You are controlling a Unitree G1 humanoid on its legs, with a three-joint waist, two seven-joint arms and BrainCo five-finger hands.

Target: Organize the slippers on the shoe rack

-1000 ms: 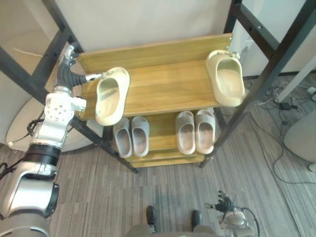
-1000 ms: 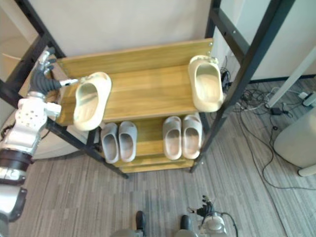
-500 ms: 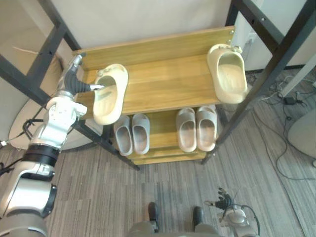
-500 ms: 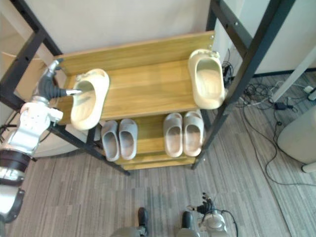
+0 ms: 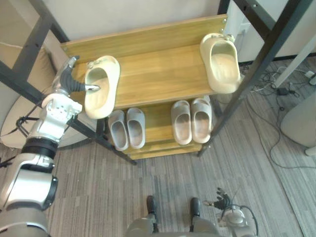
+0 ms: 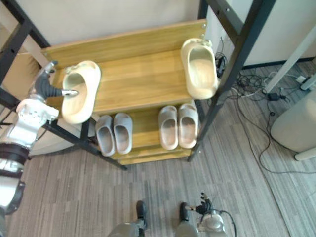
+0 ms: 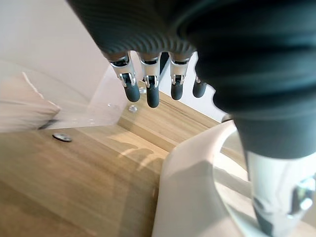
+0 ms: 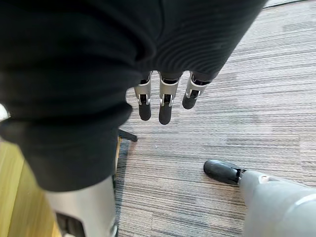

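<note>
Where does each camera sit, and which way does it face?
Left eye view: on the head, facing down at the shoe rack; left hand at a cream slipper, right hand low.
Right eye view: beside it, same scene.
Left wrist view: along left hand's fingers, onto top shelf and that slipper.
Right wrist view: along right hand's fingers, down at carpet.

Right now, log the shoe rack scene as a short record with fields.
top shelf: left cream slipper at its left end, right cream slipper at its right end, far apart
lower shelf: left grey pair and right grey pair, each pair side by side
left hand: thumb inside the left cream slipper, fingers straight over the shelf
right hand: low above the floor, fingers straight, holding nothing
</note>
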